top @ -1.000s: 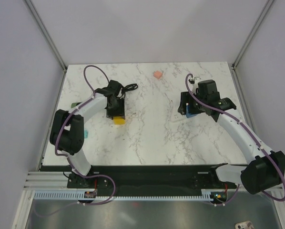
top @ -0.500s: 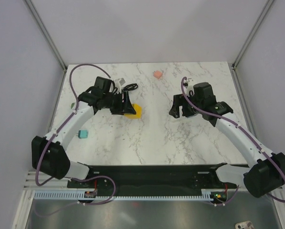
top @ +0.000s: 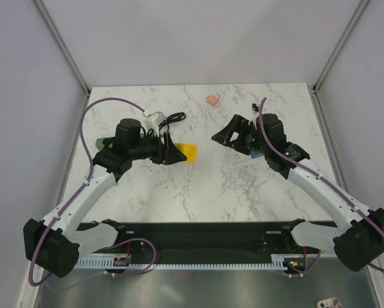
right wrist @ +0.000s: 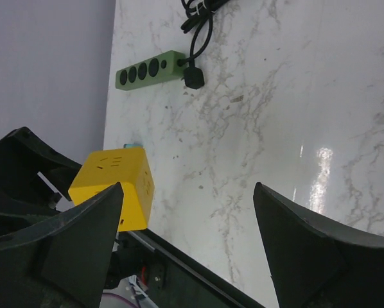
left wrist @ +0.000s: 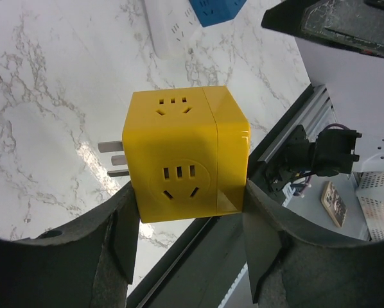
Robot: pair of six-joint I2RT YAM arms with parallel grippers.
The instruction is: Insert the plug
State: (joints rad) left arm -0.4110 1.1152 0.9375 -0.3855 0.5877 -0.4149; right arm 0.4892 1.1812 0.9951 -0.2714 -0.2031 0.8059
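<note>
My left gripper is shut on a yellow socket cube and holds it above the table near the middle. In the left wrist view the cube sits between both fingers, with metal prongs sticking out on its left. My right gripper is open and empty, facing the cube from the right; it also shows in the right wrist view. Of the teal plug only a sliver shows behind the yellow cube. The green power strip lies at the far left, with a black cable plug at its end.
A coiled black cable lies behind the left gripper. A blue block and a white power strip lie under the right arm. A small pink block sits at the back.
My left gripper has lifted the yellow cube and carried it right toward the middle. My right gripper has left the blue block and swung left to face the cube.
</note>
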